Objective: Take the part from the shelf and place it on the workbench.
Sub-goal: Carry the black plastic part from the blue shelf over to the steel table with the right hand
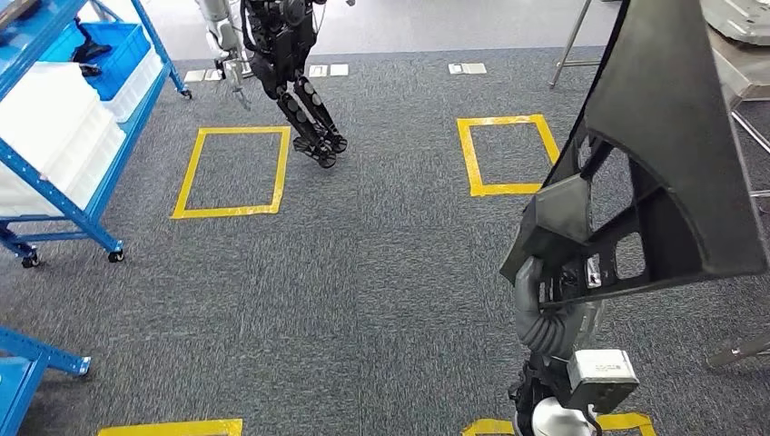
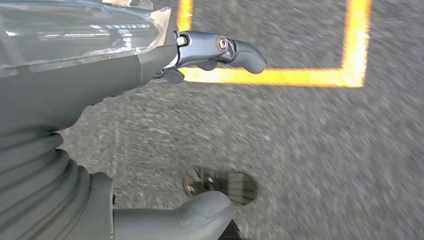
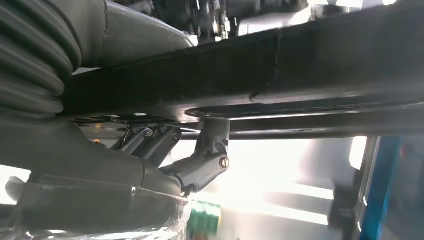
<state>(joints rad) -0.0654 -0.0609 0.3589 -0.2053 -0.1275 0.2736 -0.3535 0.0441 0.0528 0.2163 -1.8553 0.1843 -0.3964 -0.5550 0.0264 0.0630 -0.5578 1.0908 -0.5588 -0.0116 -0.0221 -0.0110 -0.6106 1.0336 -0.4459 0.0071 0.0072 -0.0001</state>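
Observation:
The part (image 1: 672, 136) is a large black plastic panel with open cut-outs, held upright and tilted at the right of the head view. My right hand (image 1: 534, 272) grips its lower left corner from below. In the right wrist view the dark fingers (image 3: 200, 167) hook under a black bar of the part (image 3: 300, 65), with the thumb over it. My left hand (image 2: 115, 75) hangs above the grey carpet, its fingers (image 2: 225, 50) and thumb (image 2: 195, 212) apart with nothing between them. A metal-framed bench (image 1: 740, 73) stands at the far right edge, partly hidden by the part.
A blue wheeled shelf (image 1: 91, 213) with white and blue bins stands at the left. Another humanoid robot (image 1: 286, 64) stands at the back. Yellow tape squares (image 1: 231, 173) (image 1: 504, 154) mark the carpet. A blue frame (image 1: 36, 359) juts in at the lower left.

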